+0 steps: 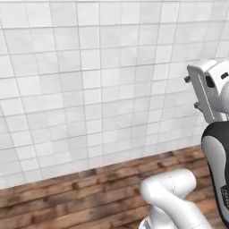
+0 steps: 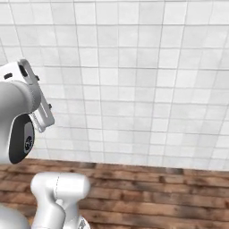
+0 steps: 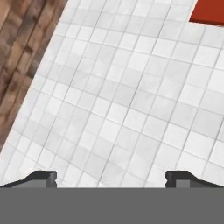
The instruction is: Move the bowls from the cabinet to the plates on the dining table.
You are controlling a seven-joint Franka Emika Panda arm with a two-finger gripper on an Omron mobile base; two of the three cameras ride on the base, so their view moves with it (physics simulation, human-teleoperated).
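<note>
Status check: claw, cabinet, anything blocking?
Claw open, empty. Red corner, maybe the cabinet, at hand view's edge. Ahead: white tiled wall over wood floor; nothing in the way.

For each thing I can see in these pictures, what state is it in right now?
claw: open, jaws wide apart, nothing between them, facing the tiled wall.
tiled wall: white, bare, nothing touching it.
wooden floor: brown planks, meeting the foot of the wall.
red panel: a corner of it at the edge of the hand view; open or closed cannot be told.
</note>
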